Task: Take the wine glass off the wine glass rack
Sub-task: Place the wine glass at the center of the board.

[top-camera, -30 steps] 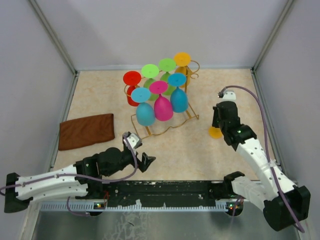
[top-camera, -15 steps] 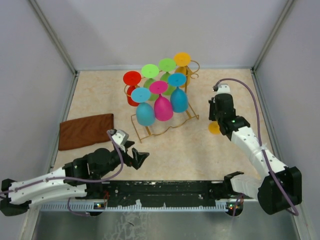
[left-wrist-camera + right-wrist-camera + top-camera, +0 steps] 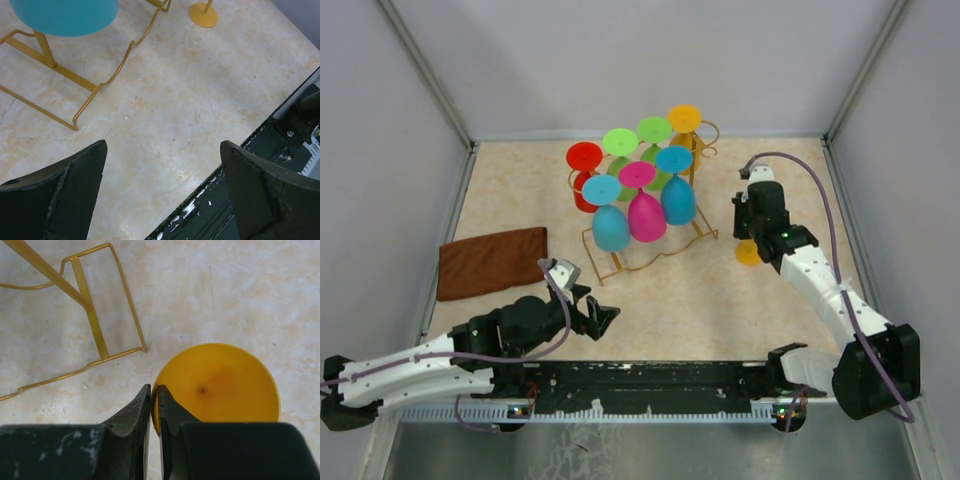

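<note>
The gold wire wine glass rack stands at the table's far middle with several coloured glasses hanging upside down on it, a blue one nearest. Its base wire shows in the left wrist view and the right wrist view. A yellow wine glass stands upright on the table right of the rack; its foot shows in the left wrist view. My right gripper is shut on the rim of its bowl. My left gripper is open and empty, raised near the front edge.
A brown cloth lies at the left. A black rail runs along the near edge, also in the left wrist view. Grey enclosure walls close in the table on three sides.
My right gripper moved a little farther away and left with the yellow glass. My left arm shifted slightly to the left, then held still.
</note>
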Robot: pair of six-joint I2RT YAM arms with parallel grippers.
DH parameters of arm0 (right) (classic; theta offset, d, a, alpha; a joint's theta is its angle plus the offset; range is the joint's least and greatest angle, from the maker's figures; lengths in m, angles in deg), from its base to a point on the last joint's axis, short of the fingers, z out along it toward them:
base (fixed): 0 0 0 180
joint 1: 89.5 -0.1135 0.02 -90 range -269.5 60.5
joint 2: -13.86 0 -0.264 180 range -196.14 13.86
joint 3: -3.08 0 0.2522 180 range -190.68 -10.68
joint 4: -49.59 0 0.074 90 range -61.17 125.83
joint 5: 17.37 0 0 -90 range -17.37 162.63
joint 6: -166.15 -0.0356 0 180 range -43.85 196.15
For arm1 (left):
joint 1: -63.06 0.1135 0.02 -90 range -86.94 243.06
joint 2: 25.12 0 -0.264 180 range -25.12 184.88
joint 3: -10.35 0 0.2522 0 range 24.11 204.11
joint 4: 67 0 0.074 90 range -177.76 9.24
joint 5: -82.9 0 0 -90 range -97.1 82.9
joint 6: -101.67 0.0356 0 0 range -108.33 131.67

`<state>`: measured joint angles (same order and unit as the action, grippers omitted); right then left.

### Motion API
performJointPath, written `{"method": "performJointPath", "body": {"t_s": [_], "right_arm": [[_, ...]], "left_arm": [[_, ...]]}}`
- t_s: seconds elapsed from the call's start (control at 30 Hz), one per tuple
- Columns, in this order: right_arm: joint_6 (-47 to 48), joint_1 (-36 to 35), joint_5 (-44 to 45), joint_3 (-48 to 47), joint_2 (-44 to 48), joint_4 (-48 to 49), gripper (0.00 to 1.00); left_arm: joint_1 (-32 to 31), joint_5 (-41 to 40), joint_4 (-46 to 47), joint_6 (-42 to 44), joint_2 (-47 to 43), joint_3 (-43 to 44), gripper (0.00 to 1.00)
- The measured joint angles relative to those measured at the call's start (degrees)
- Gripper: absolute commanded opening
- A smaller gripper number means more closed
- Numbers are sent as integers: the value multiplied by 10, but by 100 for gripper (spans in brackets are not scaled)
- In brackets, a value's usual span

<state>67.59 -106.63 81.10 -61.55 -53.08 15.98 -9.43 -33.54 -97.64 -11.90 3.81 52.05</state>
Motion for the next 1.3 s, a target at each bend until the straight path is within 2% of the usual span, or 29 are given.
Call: {"method": "performJointPath", "body": {"t_s": [0.27,0.7,1.0,1.3], "right_arm": [[0,0,-1,-7,-3,-10,8],[0,0,0,-10,-3,-12,10],[0,0,1,-16,-3,-20,19],[0,0,-2,-41,17,-34,24]], "left_arm": [[0,0,0,-12,0,0,100],[0,-3,-10,-36,0,1,100],[0,-10,-19,-38,6,8,100],[0,-12,-41,-47,38,56,100]]}}
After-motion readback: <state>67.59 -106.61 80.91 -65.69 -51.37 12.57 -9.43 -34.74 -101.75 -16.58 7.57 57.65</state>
